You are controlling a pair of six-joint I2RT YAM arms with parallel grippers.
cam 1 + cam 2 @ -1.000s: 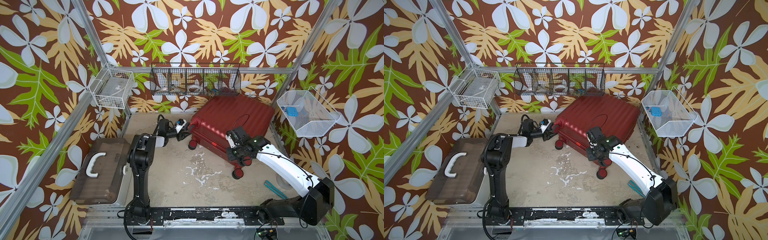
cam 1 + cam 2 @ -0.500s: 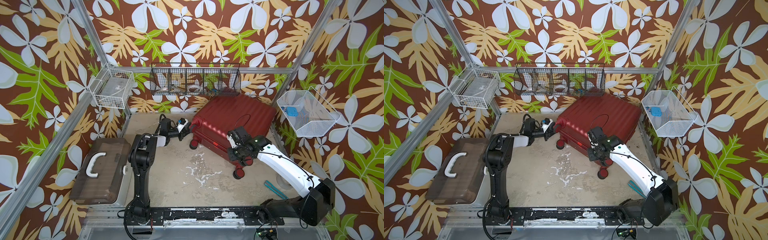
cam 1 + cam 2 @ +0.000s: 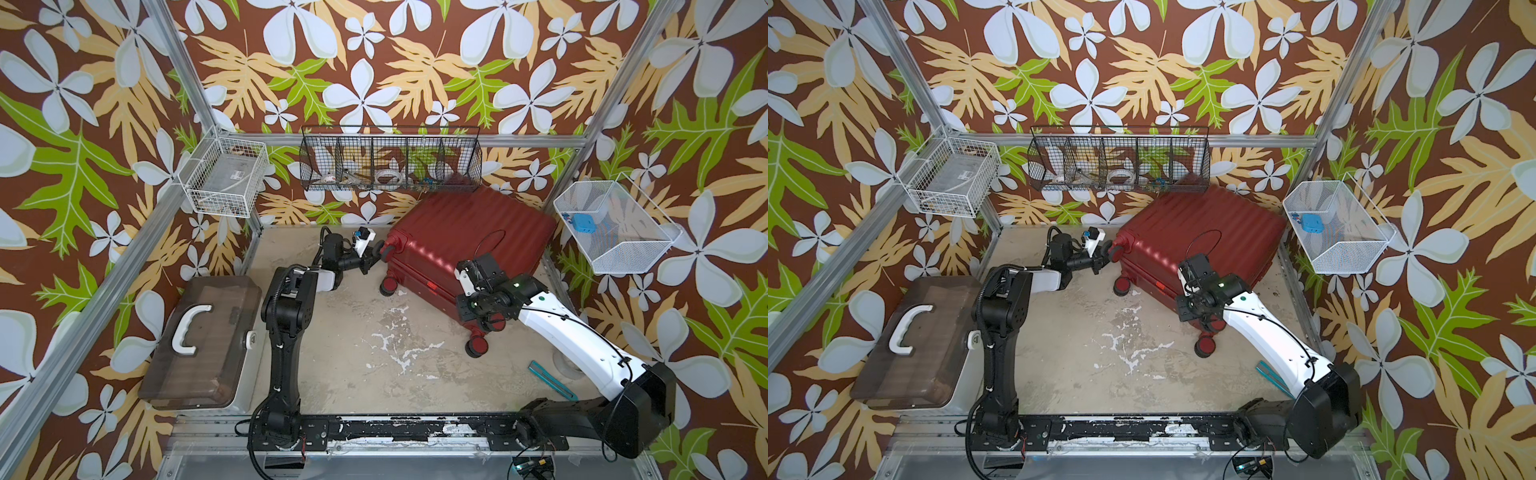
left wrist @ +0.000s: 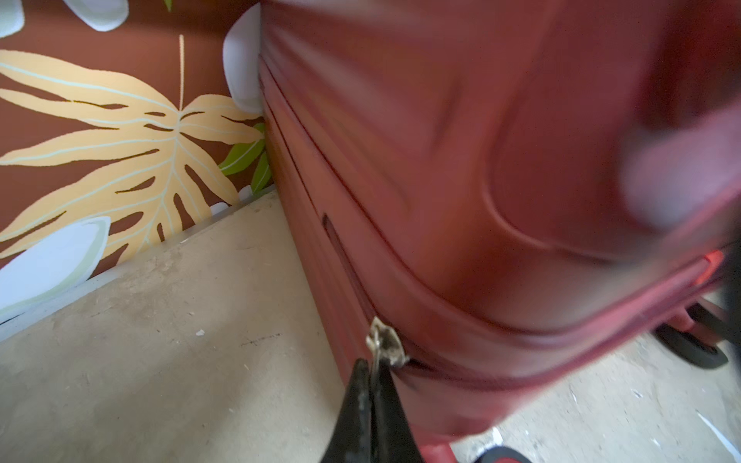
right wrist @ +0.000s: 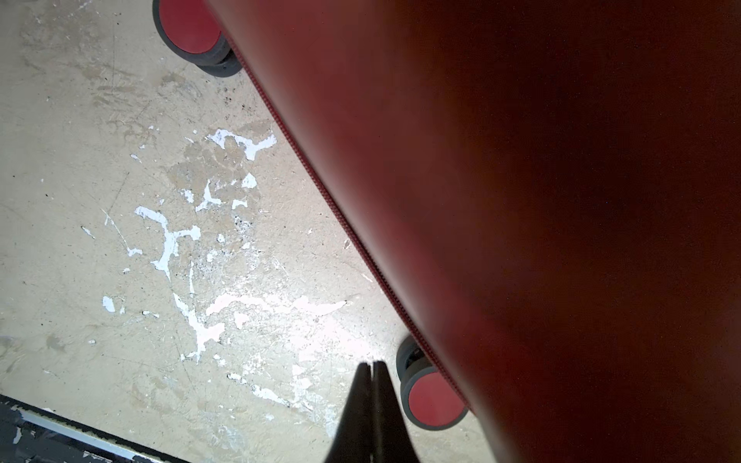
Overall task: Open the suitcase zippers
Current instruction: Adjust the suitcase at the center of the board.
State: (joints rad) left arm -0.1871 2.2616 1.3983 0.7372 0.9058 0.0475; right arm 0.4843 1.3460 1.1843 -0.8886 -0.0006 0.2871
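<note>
My left gripper (image 4: 371, 371) is clamped on the metal pull tab (image 4: 383, 342) of the dark-red suitcase (image 3: 465, 232) just below the black wire basket (image 3: 457, 166), so I should pull slowly along the zipper band (image 5: 320, 188); my right gripper (image 5: 371, 366) is pinched together, empty.

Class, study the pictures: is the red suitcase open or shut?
Shut. In both top views the suitcase shows only ribbed shell, halves together, no lining. The zipper along one edge looks joined.

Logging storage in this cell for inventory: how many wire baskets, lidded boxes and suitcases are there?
Wire baskets: 3
Brown box: 1
Suitcase: 1
Total: 5
</note>
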